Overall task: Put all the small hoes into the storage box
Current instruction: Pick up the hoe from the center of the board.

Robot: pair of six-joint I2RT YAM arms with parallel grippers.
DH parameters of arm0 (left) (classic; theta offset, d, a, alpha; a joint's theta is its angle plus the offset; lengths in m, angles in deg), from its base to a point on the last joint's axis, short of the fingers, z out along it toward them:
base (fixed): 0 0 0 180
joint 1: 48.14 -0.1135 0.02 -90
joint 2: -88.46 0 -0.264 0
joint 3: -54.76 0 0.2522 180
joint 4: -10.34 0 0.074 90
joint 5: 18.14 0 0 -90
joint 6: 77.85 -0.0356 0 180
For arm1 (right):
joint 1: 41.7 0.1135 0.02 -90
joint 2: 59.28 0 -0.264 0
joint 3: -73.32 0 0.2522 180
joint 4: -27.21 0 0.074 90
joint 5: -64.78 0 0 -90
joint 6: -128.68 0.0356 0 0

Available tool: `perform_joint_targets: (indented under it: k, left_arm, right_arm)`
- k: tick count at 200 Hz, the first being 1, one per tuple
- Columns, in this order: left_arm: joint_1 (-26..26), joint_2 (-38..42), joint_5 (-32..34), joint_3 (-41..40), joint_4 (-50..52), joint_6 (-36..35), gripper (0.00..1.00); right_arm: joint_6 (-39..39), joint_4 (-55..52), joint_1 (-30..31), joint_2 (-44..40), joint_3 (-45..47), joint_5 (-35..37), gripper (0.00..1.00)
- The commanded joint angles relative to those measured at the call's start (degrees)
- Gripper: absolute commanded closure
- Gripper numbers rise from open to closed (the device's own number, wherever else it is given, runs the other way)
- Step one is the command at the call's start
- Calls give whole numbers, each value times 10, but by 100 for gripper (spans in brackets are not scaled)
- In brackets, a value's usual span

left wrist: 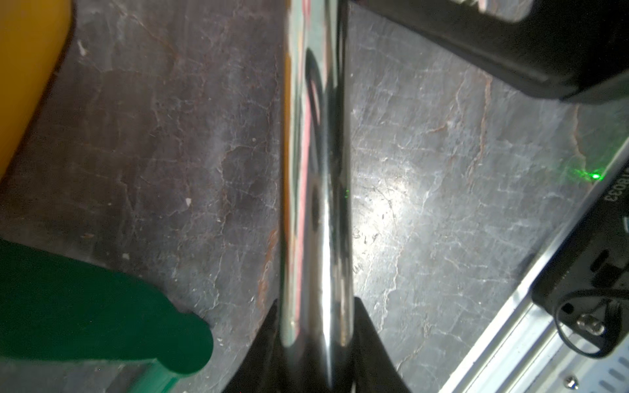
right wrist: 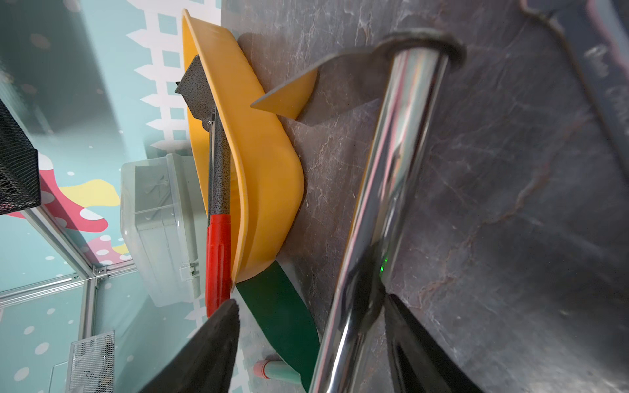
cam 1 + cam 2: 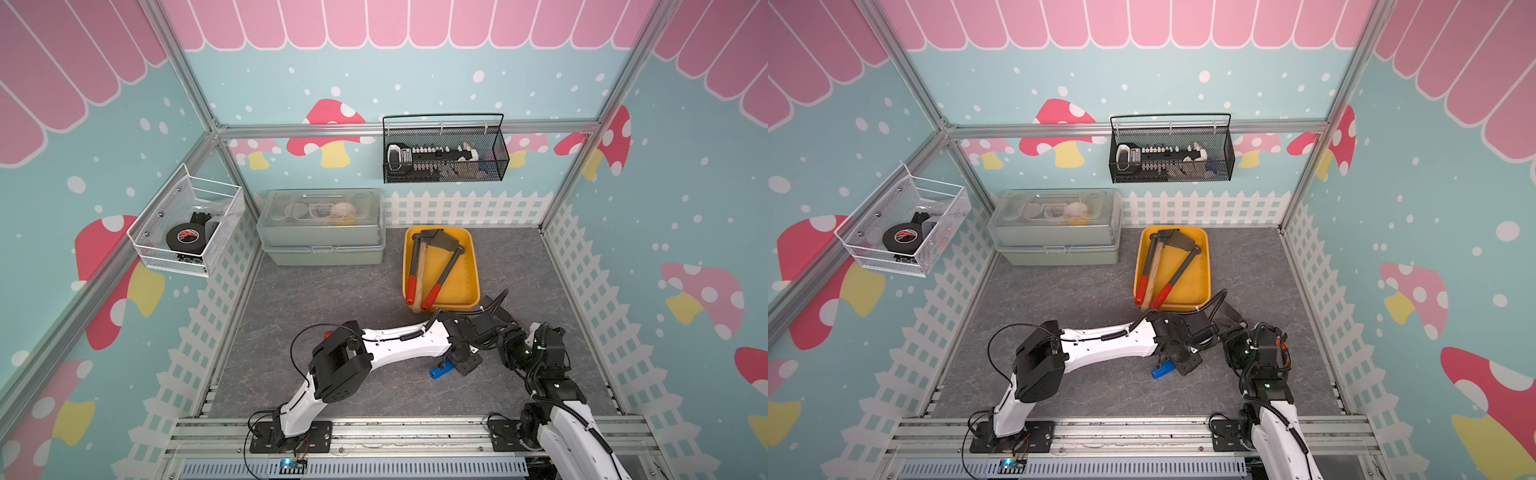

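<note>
Inspection started at the near edge, where we found both arms reaching in over the grey stone-patterned floor [image 3: 332, 324]. The left gripper [image 1: 315, 306] was clamped on the chrome shaft of the small hoe [image 1: 316, 153], with a black finger [image 1: 269, 326] against each side of the tube. The right gripper [image 2: 311, 301] stood wide, its fingers [image 2: 211, 347] well apart. The same shaft passed between them, close to one finger and clear of the other, so we recorded no grip there.

In both top views a blue grip [image 3: 441, 369] [image 3: 1163, 369] showed from under the left wrist, in line with that shaft. In the right wrist view we saw the hoe's dark head [image 2: 418, 44] at the far end of the shaft. Its blade lay just beside the outer wall of the storage box [image 2: 265, 170], and outside it. We could not tell whether the hoe rested on the floor or hung clear of it. A green trowel blade [image 2: 282, 316] lay on the floor by the box's near corner.

Beyond the arms, the yellow storage box [image 3: 461, 274] [image 3: 1187, 274] held one red-gripped tool [image 3: 444, 272], a second [image 3: 412, 266] and a wooden handle between them, their ends reaching the near rim. To its left we logged a grey-green lidded case [image 3: 320, 245] against the back wall. On the walls hung a black mesh basket [image 3: 444, 166] and a white mesh basket [image 3: 187, 224] holding a black tape roll [image 3: 185, 237].
</note>
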Motion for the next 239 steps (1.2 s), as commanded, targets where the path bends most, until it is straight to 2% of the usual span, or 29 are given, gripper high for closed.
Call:
perform_joint_targets:
  k: [1, 79, 190, 239]
  left_arm:
    - [-1, 35, 14, 26, 1, -15, 100]
    - [-1, 37, 15, 68, 0, -40, 100]
    - [-5, 38, 31, 112, -3, -64, 100]
    - [-10, 34, 38, 130, -6, -72, 100]
  right_arm:
    - [2, -24, -1, -13, -14, 18, 32]
    - [3, -98, -2, -73, -25, 53, 31]
    - [-22, -145, -2, -54, -53, 60, 29]
    - [-5, -145, -2, -84, -53, 73, 29]
